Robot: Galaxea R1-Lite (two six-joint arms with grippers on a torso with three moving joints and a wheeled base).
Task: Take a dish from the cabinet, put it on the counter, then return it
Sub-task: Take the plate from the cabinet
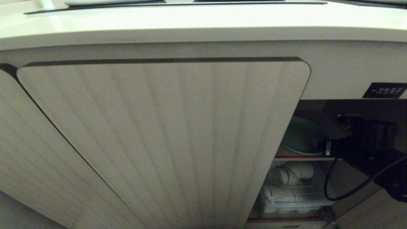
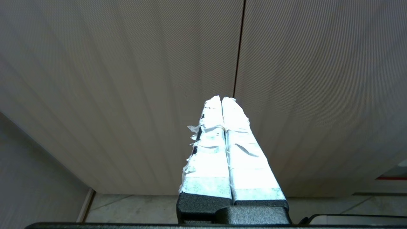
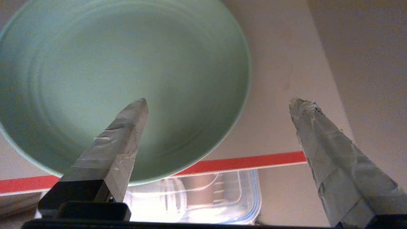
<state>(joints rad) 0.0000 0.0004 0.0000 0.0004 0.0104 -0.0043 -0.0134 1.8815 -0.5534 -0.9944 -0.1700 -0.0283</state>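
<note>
Inside the cabinet [image 1: 321, 127], right gripper [image 3: 219, 105] fingers spread before the dish [image 3: 127, 73] (left gripper [image 2: 222, 100] fingers pressed together).

A kitchen: cream counter [image 1: 203, 22], ribbed cabinet [image 1: 165, 143] doors, red-edged shelves [image 3: 241, 163] of crockery.

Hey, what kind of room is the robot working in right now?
Most likely a kitchen: a cream counter with an inset dark cooktop panel runs above a ribbed-door cabinet, whose red-edged shelf holds a mint-green dish above a clear container.
</note>
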